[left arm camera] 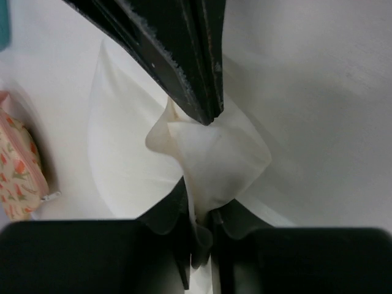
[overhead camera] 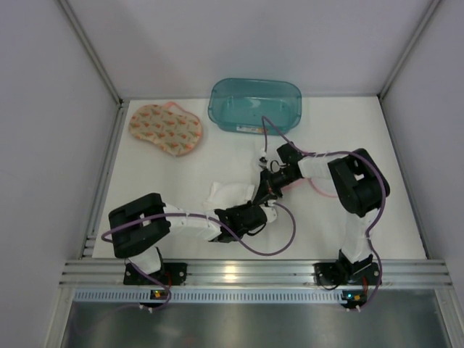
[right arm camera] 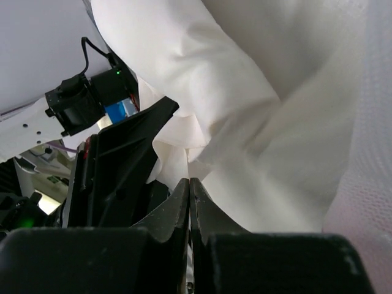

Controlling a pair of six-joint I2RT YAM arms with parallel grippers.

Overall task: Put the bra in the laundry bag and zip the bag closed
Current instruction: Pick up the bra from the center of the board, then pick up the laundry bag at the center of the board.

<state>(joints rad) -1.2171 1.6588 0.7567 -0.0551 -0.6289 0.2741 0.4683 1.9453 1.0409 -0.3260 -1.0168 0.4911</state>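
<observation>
Grey walls close in a white desk (overhead camera: 181,174) framed with aluminium rails. Near its middle lies a crumpled white bra, and both arms meet over it. The left fingers (left arm camera: 165,214) are nearly closed on a fold of the bra's cloth, which runs down into the narrow slot between them. Just ahead of them the right fingers (right arm camera: 174,208) are pressed fully together, their tips pinching another fold of the same bra and drawing it up into a small peak. The laundry bag's fine mesh shows to the right of the right fingers, in their own wrist view. Whether the bag's mouth is open and what lies inside it cannot be told.

A pouch (overhead camera: 165,129), peach with a watermelon print and pink edging, lies flat on the desk, well beyond the left fingers and off to their left, apart from the bag. A see-through teal plastic bin (overhead camera: 217,109) stands at the back edge, beyond the right fingers; only a small label on its near wall shows through it.
</observation>
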